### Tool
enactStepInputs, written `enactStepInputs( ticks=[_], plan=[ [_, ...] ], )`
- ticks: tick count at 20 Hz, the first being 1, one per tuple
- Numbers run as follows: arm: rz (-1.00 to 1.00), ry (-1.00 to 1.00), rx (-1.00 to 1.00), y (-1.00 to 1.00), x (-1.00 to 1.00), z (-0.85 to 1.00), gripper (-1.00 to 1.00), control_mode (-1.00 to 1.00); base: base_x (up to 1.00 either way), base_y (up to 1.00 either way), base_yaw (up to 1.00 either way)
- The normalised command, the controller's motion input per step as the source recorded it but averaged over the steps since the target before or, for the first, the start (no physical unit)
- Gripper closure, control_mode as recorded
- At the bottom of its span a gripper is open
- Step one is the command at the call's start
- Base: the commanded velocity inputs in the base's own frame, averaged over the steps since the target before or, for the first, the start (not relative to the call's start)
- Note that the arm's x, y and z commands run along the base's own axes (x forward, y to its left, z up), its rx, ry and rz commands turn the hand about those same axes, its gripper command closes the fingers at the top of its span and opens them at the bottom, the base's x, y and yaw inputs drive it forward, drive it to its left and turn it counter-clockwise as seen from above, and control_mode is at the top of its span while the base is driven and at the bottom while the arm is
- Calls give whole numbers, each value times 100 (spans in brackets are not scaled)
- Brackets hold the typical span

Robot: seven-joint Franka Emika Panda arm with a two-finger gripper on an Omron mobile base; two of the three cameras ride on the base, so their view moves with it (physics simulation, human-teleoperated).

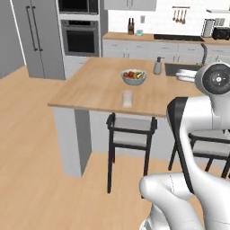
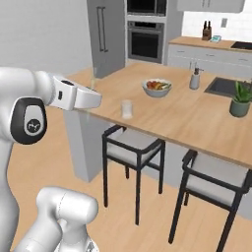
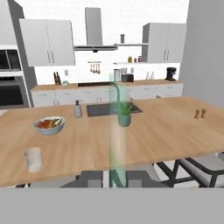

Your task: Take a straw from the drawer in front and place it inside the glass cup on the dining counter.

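Dining counter (image 3: pixel 144 131) spans hand view, light wood planks. Fruit bowl (image 3: pixel 49 125) at 9 o'clock; glass cup (image 3: pixel 33 159) near edge at 8 o'clock, upright, nothing inside. Gripper (image 3: pixel 116 178) at 6 o'clock, fingers pinched tight on straw (image 3: pixel 117 131), pale translucent stick rising toward 12 o'clock.

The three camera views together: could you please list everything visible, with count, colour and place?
Light wood plank dining counter: one, tan, centre.
Clear glass cup: one, colourless, near counter's front edge.
Pale fruit bowl: one, mixed fruit, behind the cup.
Grey soap dispenser: one, beside the dark sink.
Green potted plant: one, by the sink.
Black-framed stools: at least three, grey seats, under the counter.
Thin pale green straw: one, upright in the jaws.
Gripper: one, dark tips, shut on the straw.
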Motion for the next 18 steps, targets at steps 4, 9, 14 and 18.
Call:
enactStepInputs(
  ticks=[4,9,14,18],
  plan=[
    [0,0,0,0,0,0,100,100,69,100,-31],
    [0,0,0,0,0,0,100,100,69,100,-34],
    [0,0,0,0,0,0,100,100,74,73,-34],
    [0,0,0,0,0,0,100,100,74,28,-36]
  ],
)
